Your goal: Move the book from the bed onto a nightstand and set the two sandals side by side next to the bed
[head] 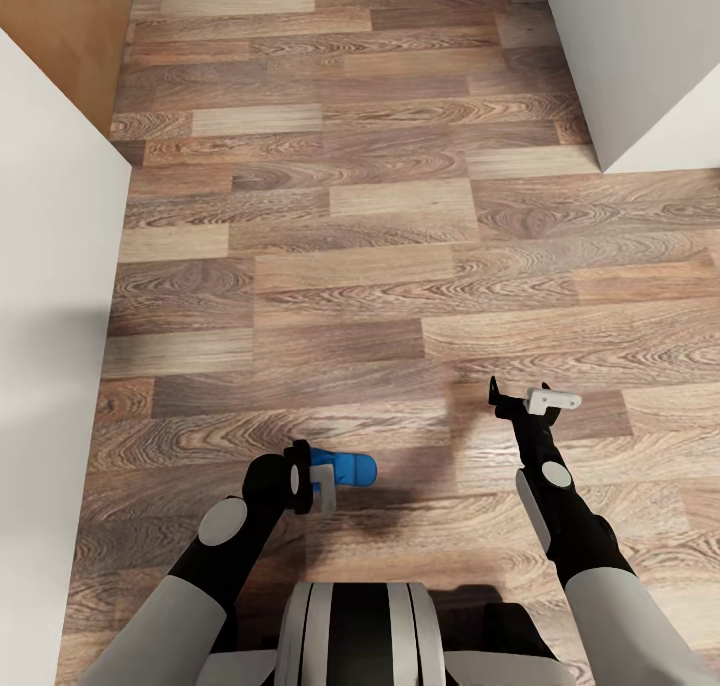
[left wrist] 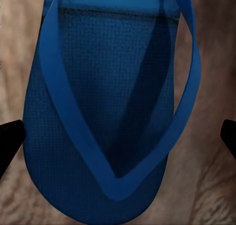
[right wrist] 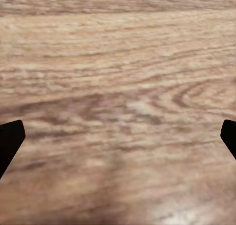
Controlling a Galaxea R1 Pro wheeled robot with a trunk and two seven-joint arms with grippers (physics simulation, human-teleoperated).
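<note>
**One sandal at the left claw, a bare corridor floor ahead**

In the head view the left gripper (head: 325,478) sits low at about seven o'clock, turned inward toward the robot's middle, with a blue sandal (head: 345,468) at its tip. The left wrist view looks straight down onto that sandal (left wrist: 105,116): its sole and V-shaped strap lie between the two dark fingertips (left wrist: 10,139), which stand wide at either edge of the picture and apart from the sandal's sides. I cannot tell from these pictures whether the claw is carrying the sandal by some hidden part or merely hovering over it; judged by the tips alone, it reads as released. The sandal looks level, sole facing the camera, which would suit setting it down flat.

The right gripper (head: 535,398) reaches forward at about five o'clock, its fingers spread and nothing between them. In the right wrist view it (right wrist: 118,136) points at bare wood.

Outward from the claws, the plank floor (head: 380,266) runs toward twelve o'clock between a white wall (head: 45,316) at nine o'clock and another wall corner (head: 640,56) at one o'clock. The robot seems to be under way, with the placing beside the bed not yet done.
</note>
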